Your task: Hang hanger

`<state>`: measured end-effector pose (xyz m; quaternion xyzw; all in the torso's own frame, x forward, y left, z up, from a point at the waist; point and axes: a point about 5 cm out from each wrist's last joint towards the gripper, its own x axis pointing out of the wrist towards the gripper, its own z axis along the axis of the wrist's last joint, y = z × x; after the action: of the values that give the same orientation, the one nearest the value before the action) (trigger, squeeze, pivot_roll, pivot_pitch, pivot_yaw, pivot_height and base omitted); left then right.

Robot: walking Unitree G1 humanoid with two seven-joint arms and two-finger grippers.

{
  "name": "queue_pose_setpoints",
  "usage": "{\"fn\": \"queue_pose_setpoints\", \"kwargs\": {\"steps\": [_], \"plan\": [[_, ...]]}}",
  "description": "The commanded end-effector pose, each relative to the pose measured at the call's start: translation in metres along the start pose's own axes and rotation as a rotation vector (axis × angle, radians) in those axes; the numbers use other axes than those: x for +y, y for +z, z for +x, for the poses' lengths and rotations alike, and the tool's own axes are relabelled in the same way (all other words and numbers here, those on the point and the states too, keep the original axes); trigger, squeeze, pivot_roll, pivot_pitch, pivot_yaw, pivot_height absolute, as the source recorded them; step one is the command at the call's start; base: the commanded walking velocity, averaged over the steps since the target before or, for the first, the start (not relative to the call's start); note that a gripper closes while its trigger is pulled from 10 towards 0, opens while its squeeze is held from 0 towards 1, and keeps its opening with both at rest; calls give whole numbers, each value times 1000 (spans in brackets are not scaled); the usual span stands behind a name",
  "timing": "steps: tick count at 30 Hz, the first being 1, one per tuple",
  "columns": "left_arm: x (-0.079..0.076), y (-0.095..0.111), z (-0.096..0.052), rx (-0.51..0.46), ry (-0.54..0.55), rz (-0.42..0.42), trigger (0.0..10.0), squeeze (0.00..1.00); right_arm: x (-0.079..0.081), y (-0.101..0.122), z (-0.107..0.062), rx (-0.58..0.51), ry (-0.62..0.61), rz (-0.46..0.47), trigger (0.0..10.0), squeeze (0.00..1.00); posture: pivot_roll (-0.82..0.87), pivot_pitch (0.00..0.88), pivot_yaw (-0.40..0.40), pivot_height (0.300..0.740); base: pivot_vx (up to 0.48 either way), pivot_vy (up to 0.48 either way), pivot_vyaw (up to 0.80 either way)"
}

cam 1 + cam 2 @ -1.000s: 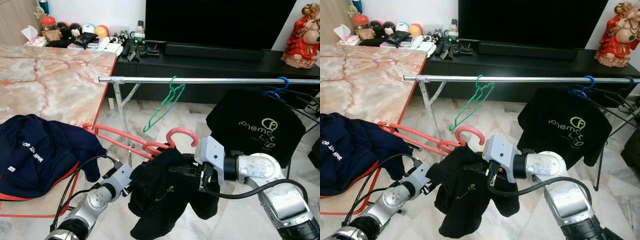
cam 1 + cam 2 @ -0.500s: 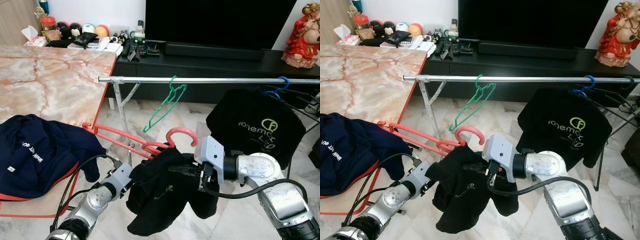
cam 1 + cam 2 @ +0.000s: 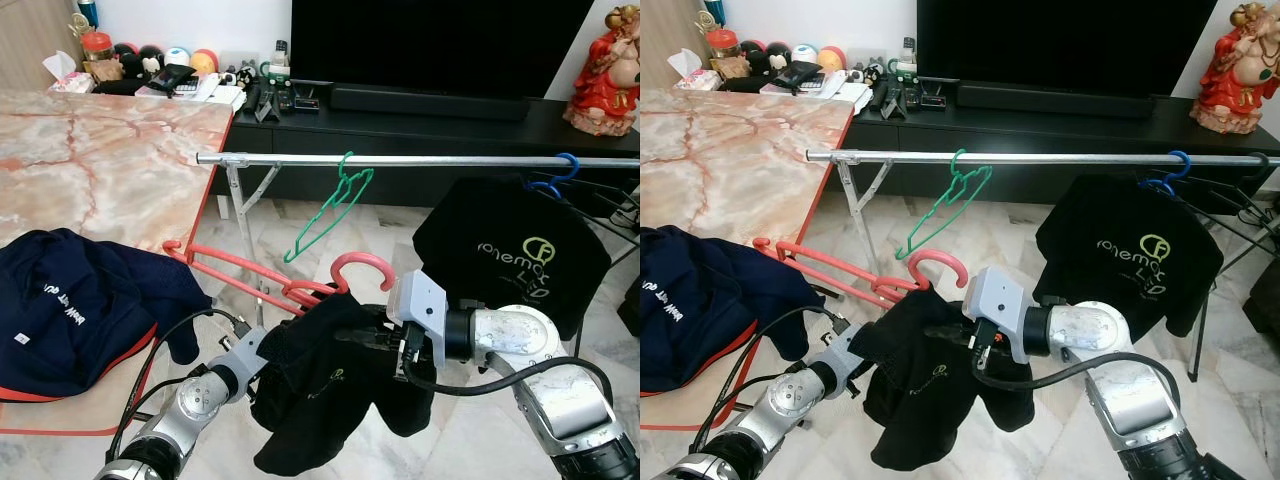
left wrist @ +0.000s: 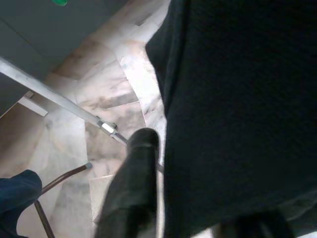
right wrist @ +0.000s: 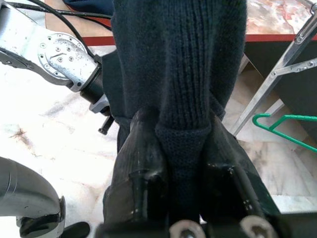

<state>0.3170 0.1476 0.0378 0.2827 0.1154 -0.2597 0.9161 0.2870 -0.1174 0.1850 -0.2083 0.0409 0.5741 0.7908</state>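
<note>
A coral red hanger (image 3: 362, 265) carries a black knit garment (image 3: 330, 385) low in front of the metal rail (image 3: 450, 160). My right gripper (image 3: 348, 337) is shut on the garment just under the hanger's hook; the right wrist view has the knit pinched between its fingers (image 5: 141, 144). My left gripper (image 3: 268, 352) reaches into the garment's left side, where the left wrist view shows one finger (image 4: 133, 183) just beside the black cloth (image 4: 237, 109). One red hanger arm (image 3: 225, 268) sticks out left toward the table.
A green hanger (image 3: 330, 215) hangs on the rail, and a black T-shirt (image 3: 510, 255) on a blue hanger (image 3: 560, 175) hangs at its right end. A marble table (image 3: 100, 160) with a navy garment (image 3: 70, 300) is on the left. Behind is a dark TV cabinet (image 3: 400, 110).
My left gripper has shifted slightly right and up at the garment's left side. The right gripper and red hanger have hardly moved.
</note>
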Motion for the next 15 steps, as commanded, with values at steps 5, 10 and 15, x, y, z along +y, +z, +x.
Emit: {"fn": "queue_pose_setpoints", "kwargs": {"steps": [5,10,15], "plan": [[-6,-2,-1,0,-42,4,0,0,-7,10,-1,-34,-21,-26,0,0,-7,81,-38,740,0,0,0],[-11,-6,-3,9,-84,15,0,0,-7,10,-1,-33,-27,-29,0,0,-6,81,-38,740,0,0,0],[-8,-6,-4,3,-67,4,0,0,-7,9,0,-32,-28,-24,0,0,-3,81,-38,740,0,0,0]]}}
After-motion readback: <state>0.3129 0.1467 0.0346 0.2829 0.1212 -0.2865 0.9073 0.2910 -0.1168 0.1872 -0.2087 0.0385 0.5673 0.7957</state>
